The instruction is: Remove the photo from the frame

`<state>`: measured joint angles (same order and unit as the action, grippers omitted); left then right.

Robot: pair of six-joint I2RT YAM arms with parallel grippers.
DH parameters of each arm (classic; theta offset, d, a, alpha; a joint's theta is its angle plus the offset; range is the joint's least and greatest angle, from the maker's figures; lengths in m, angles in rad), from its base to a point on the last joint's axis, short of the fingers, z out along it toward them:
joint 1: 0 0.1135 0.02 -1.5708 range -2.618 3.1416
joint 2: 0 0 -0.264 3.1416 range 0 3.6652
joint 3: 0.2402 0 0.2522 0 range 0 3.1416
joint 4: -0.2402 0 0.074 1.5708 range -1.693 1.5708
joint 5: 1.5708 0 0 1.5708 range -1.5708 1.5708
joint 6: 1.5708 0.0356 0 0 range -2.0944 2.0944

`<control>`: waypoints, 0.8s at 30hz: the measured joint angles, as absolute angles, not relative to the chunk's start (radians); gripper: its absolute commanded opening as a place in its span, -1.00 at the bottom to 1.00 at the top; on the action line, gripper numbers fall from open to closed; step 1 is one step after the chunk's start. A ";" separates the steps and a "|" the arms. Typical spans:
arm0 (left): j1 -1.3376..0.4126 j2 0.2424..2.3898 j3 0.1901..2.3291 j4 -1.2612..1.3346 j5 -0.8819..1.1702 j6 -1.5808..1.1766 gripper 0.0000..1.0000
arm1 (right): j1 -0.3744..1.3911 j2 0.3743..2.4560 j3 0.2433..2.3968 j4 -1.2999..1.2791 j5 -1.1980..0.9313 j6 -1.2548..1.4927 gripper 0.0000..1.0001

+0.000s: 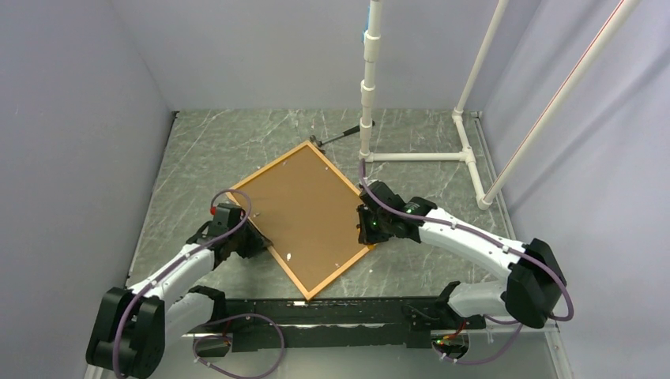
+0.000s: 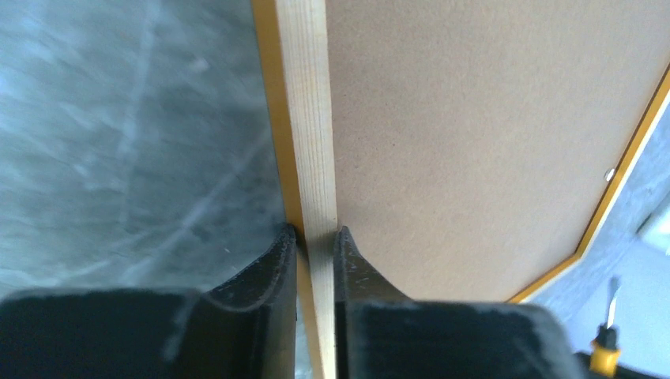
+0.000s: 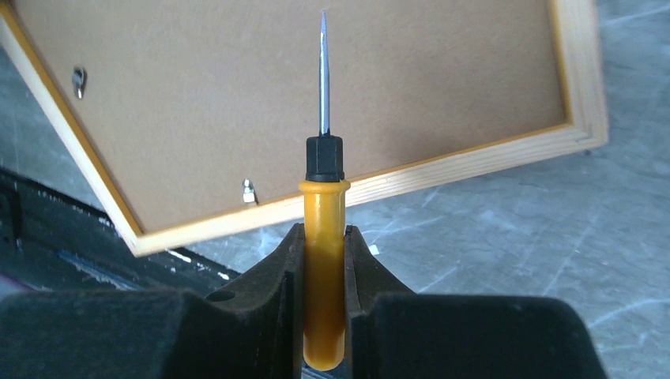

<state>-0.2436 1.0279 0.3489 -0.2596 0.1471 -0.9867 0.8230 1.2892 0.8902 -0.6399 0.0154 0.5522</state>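
Left gripper (image 2: 316, 234) pinches frame (image 2: 308, 95) edge.

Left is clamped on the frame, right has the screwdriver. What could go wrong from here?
The left gripper pinches only one thin rail of the frame, so it could pivot when levered.
The screwdriver in the right gripper points its sharp tip over the photo's brown back and might gouge it.
The metal tabs are small; the tip could skid off.

Left pincer (image 2: 316, 237) and right pincer (image 3: 324, 237) are matte black; lower-frame arms (image 1: 462, 235) have white shells, black joints, purple cables (image 1: 234, 191).
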 measured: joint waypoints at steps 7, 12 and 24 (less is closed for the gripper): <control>-0.290 0.877 0.358 -0.406 0.198 -0.920 0.07 | 0.809 1.221 0.889 -0.669 0.089 0.569 -1.00; -0.323 0.767 0.405 -0.379 0.355 -0.791 0.11 | 0.793 1.198 0.889 -0.702 0.104 0.569 -1.00; -0.561 0.902 0.568 -0.343 0.410 -0.632 0.14 | 0.638 1.242 0.859 -0.688 0.037 0.508 -1.00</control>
<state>-0.5613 0.9024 0.5678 -0.3431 0.4099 -0.6323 0.6384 1.2419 0.8589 -0.6880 0.0368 0.5083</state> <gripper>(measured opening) 0.545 0.178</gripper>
